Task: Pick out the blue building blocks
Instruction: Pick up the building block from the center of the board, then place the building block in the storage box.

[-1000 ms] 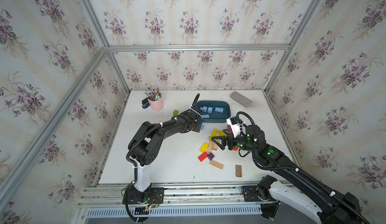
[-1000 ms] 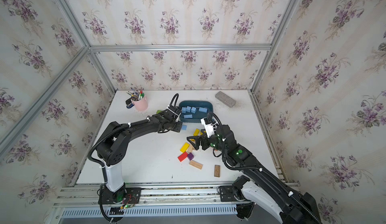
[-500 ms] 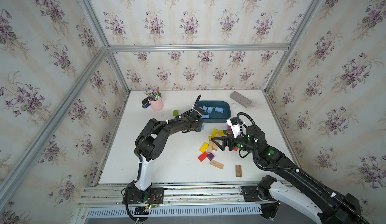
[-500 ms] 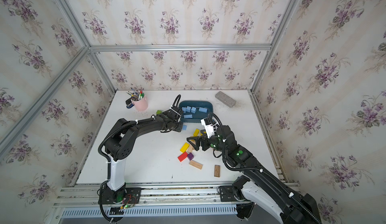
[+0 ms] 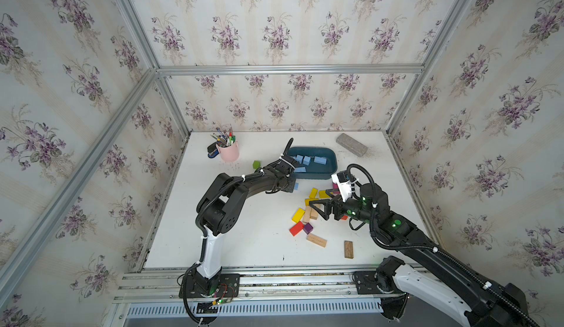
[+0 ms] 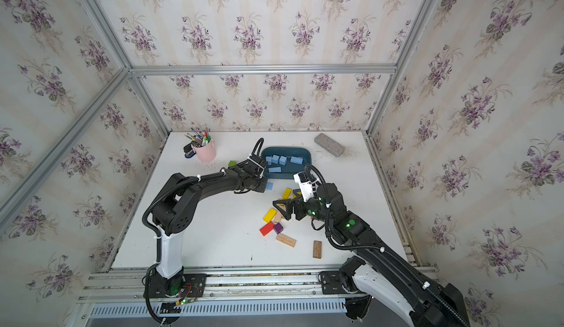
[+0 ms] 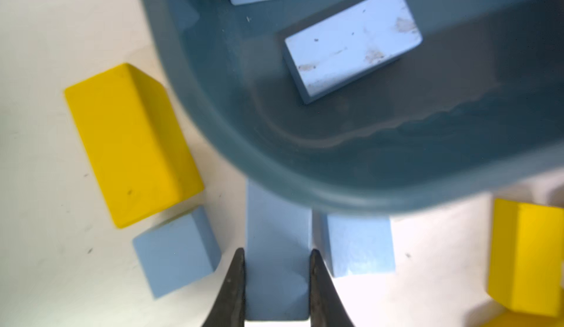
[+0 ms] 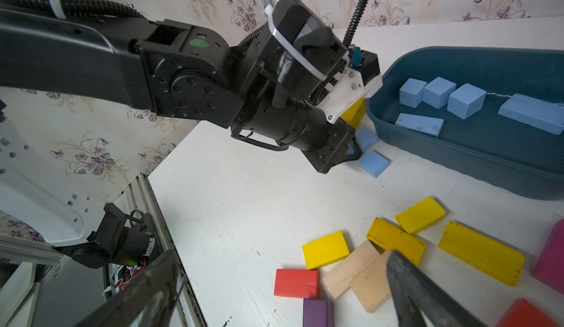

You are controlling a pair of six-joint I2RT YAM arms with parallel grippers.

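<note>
Top views: white tabletop (image 5: 244, 237), floral-papered walls (image 5: 274, 29); left pincer (image 7: 276, 253) tight on blue brick (image 7: 276, 227); right pincer (image 8: 282, 256) agape

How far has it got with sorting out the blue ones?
Five blue blocks already lie in the teal tub. The left claw grips a sixth blue block just outside it. Two more blue cubes wait beside it on the table.

In the left wrist view the rim of the tub (image 7: 305, 185) is hiding the far end of the blue brick (image 7: 277, 234); in both top views the left arm (image 5: 253, 185) is covering all but a blue sliver (image 5: 295, 186), too small to identify; the fingers (image 8: 418, 292) of the right gripper (image 8: 282, 253) are showing blurred and running off the bottom edge.
</note>
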